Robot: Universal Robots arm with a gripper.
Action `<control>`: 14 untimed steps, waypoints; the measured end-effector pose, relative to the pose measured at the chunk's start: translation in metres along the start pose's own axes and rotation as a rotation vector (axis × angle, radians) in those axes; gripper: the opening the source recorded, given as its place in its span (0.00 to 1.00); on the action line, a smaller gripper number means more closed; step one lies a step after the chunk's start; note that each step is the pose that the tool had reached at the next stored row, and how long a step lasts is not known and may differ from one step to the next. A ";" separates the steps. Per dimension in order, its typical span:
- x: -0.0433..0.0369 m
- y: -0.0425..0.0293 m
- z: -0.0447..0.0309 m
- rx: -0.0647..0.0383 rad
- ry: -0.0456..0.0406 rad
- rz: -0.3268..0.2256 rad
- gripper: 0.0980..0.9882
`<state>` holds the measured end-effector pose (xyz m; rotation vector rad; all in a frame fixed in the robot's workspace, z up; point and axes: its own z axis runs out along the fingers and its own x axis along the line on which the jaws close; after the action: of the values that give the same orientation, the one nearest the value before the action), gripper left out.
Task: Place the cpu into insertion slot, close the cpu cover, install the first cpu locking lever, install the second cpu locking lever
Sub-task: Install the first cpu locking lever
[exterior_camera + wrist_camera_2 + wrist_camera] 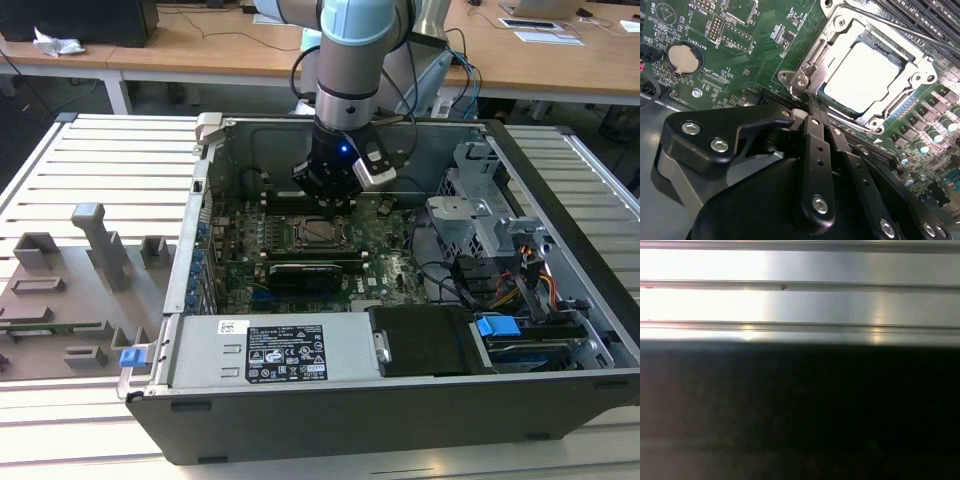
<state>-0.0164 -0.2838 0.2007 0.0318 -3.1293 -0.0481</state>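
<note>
I've got the gripper [812,117] clenched empty just beside the socket, the cpu [862,75] sits under its closed cpu cover [832,37] mid-motherboard [740,50], and I reckon a sloppy push could slip off the lever and scrape it.

The exterior view looked down into the open computer case [400,400] from outside it. The second wrist view sat close above the insertion slot [865,80], which both shared. The first wrist view faced ribbed metal [800,305] close up.
</note>
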 end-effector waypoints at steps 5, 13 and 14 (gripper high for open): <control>0.0008 -0.0046 -0.0108 0.000 -0.0008 0.000 0.01; 0.0028 -0.0506 -0.0121 -0.001 -0.0009 0.000 0.01; 0.0029 -0.0506 -0.0148 -0.001 -0.0009 0.000 0.01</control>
<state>-0.0181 -0.3349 0.2140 0.0319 -3.1301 -0.0497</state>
